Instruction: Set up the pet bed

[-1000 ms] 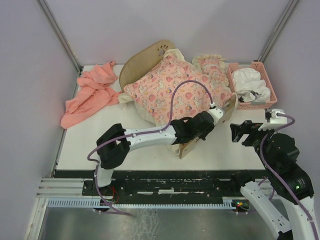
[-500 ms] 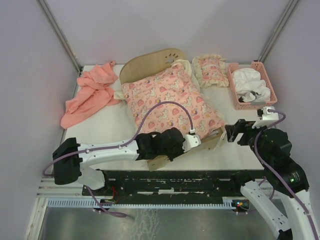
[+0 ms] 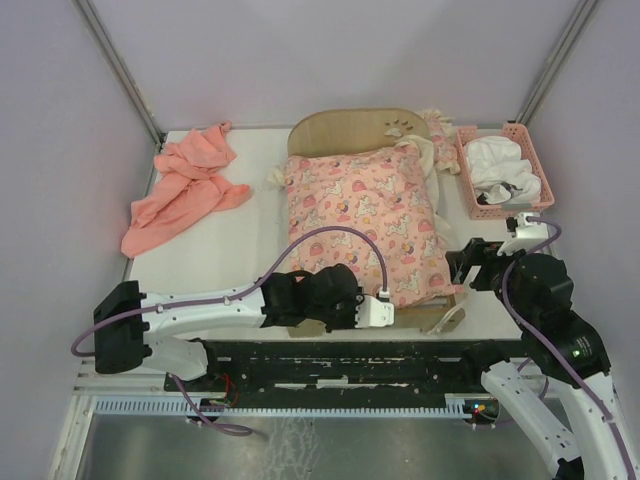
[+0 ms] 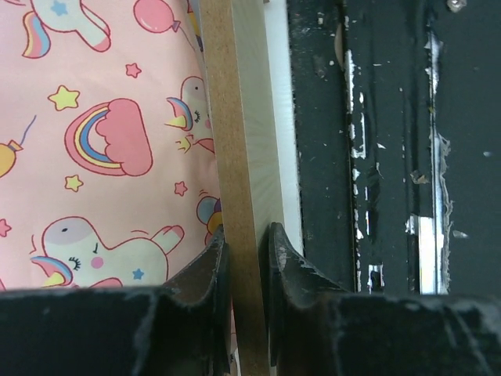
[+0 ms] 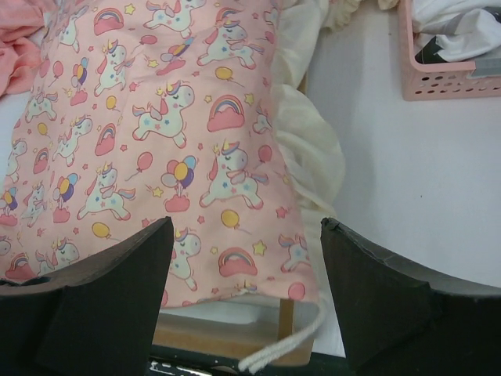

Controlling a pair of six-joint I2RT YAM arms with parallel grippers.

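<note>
Pet bed (image 3: 345, 128) stands mid-table with its headboard at the far side. Left gripper (image 4: 247, 235) is closed on its near wooden edge, and right gripper (image 5: 246, 227) hangs open beside the near right corner. Unicorn cushion (image 3: 365, 215) lies inside. Probably salmon cloth (image 3: 180, 190) and basket (image 3: 463, 170) contents are not yet placed. White table (image 3: 220, 270), 3 lilac walls (image 3: 300, 50).

Crumpled salmon-pink cloth (image 3: 180, 195) lies at the far left of the white table (image 3: 230, 270). Pink perforated plastic basket (image 3: 500, 211) sits at the far right corner, holding bunched white fabric (image 3: 500, 165). Pink unicorn-print padded quilt (image 3: 365, 225) is spread at centre, with a cream frill (image 5: 305, 133) along its right edge.
</note>
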